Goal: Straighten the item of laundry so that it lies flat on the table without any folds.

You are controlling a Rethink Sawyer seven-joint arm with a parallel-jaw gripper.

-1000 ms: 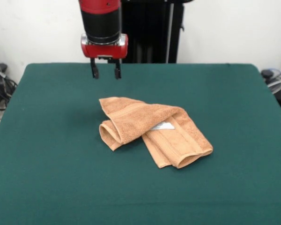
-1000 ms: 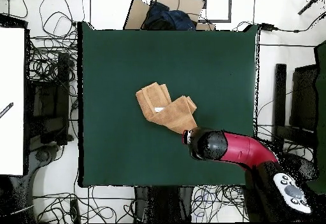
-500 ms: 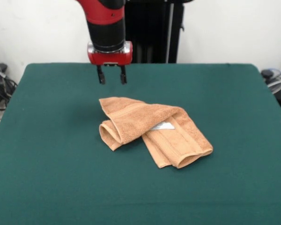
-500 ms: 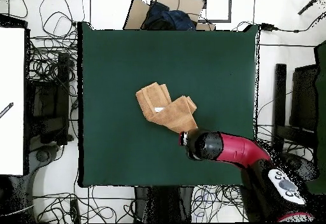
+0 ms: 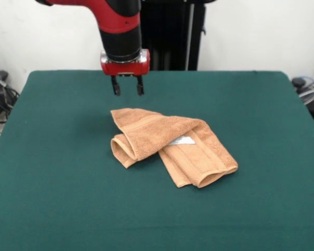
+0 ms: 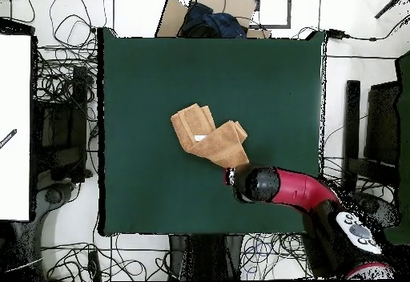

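**A:** Where does the towel (image 5: 170, 145) lie?

**B:** Near the middle of the table (image 5: 68, 209), well apart from all four edges. It is not flat. One part is folded over into a thick roll that faces the front camera's left, and a second folded part runs out toward the front camera's lower right, ending in a rounded fold. A small white tag (image 5: 182, 140) shows on top, between the two parts. From above, the towel (image 6: 208, 136) reads as a crumpled, lobed shape, again about mid-table.

**A:** And the gripper against it?

**B:** The gripper (image 5: 127, 87) hangs in the air above the table, on the side of the towel toward the robot's edge. In the front view its tips point down just above and behind the towel's far corner, with green felt showing between the tips and the cloth. It is not touching the towel.

**A:** Fingers?

**B:** The two dark fingers (image 5: 115, 87) stand parted with a clear gap between them, and nothing is held there.

**A:** What does the overhead view add?

**B:** The red and black arm (image 6: 292, 187) reaches in from the robot's edge near the picture's lower right corner of the table (image 6: 144, 70). Its black wrist end sits just beside the towel's corner nearest the robot, covering the fingers from above.
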